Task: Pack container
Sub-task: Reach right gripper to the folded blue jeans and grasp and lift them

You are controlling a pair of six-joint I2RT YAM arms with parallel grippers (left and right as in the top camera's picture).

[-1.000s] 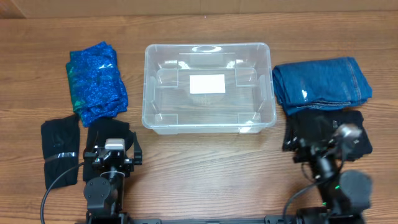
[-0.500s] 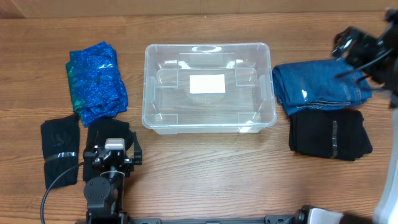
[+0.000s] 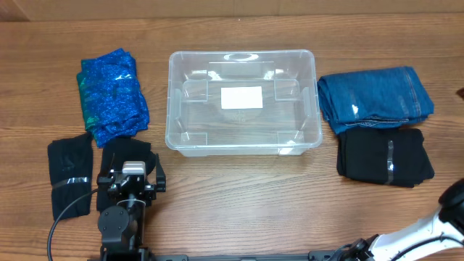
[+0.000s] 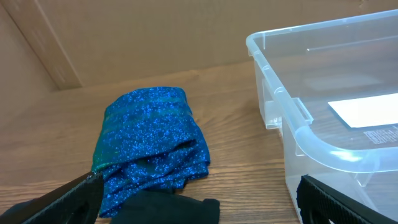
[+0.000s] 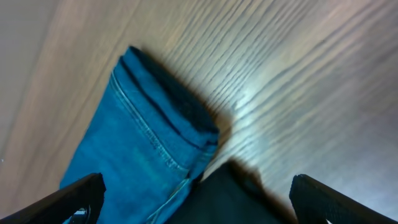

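The clear container (image 3: pixel 243 141) stands empty at the table's middle, with a white label (image 3: pixel 241 97) on its base. Its near corner shows in the left wrist view (image 4: pixel 311 140). My left gripper (image 3: pixel 131 172) is open and empty. It hangs over a black folded garment (image 3: pixel 125 154), with a sparkly blue garment (image 4: pixel 149 143) ahead of it. My right gripper (image 5: pixel 199 205) is open and empty. It hovers above the folded jeans (image 5: pixel 137 149) and a black garment (image 5: pixel 236 199). In the overhead view only a white link (image 3: pixel 428 230), black parts and a fingertip of the right arm show.
Another black folded garment (image 3: pixel 70 174) lies at the front left. The sparkly blue garment (image 3: pixel 111 96) lies left of the container. The jeans (image 3: pixel 375 98) and the black garment (image 3: pixel 384 156) lie right of it. A cardboard wall (image 4: pixel 124 37) stands behind the table.
The right arm swung from the black garment at the front right to the far right rear, then its gripper mostly left the overhead view. The left arm has not moved.
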